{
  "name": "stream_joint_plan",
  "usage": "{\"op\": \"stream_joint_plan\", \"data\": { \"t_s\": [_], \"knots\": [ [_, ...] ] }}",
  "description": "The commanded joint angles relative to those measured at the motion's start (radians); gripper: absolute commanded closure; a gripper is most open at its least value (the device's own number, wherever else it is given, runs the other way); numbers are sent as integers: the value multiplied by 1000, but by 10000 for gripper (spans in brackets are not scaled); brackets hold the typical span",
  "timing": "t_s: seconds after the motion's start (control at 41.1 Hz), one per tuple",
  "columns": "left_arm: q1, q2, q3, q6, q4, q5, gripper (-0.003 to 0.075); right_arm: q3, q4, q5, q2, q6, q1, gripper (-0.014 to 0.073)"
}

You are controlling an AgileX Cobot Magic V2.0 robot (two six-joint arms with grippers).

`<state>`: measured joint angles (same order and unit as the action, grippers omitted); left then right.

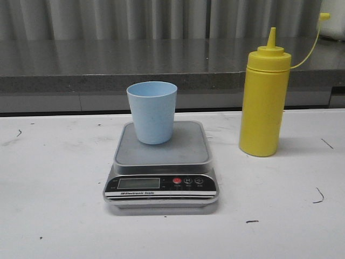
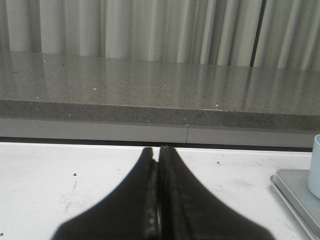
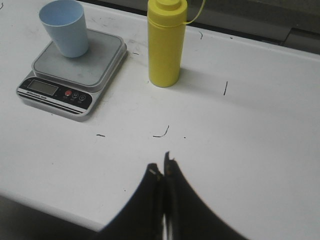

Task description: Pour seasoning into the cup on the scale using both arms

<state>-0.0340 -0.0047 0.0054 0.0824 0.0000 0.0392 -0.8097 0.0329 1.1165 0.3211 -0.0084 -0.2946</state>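
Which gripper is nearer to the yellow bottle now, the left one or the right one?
Probably right. The right gripper, shut, has the yellow bottle ahead of it. The left gripper, also shut, sees only part of the cup and scale; the bottle is out of its view.

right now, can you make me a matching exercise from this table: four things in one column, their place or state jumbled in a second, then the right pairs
Things:
1. cup
2. seasoning bottle
3. scale
4. left gripper

Place or state:
a. lies flat on the white table, display facing the front camera
b. fingers shut, holding nothing
c. upright on the grey platform
d. upright on the table, right of the scale, cap off and hanging on its tether

Pairs: 1-c, 2-d, 3-a, 4-b
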Motion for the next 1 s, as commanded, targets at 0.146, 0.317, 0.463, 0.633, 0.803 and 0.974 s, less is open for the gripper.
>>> {"op": "stream_joint_plan", "data": {
  "t_s": [0.146,0.317,0.463,0.633,0.803,0.974],
  "knots": [
    [1,-19,24,9,-8,-87,740,8,-17,-102,-9,-1,25,711],
    [1,-17,24,9,-8,-87,740,234,-19,-407,-113,-1,127,711],
    [1,-17,24,9,-8,-87,740,494,-33,-703,-244,-1,184,711],
    [1,-17,24,9,-8,-87,740,710,-33,-922,-320,-1,214,711],
    [1,-17,24,9,-8,-87,740,828,-8,-1069,-350,-1,211,711],
    [1,-17,24,9,-8,-87,740,830,-7,-1071,-349,-1,210,711]
  ]
}}
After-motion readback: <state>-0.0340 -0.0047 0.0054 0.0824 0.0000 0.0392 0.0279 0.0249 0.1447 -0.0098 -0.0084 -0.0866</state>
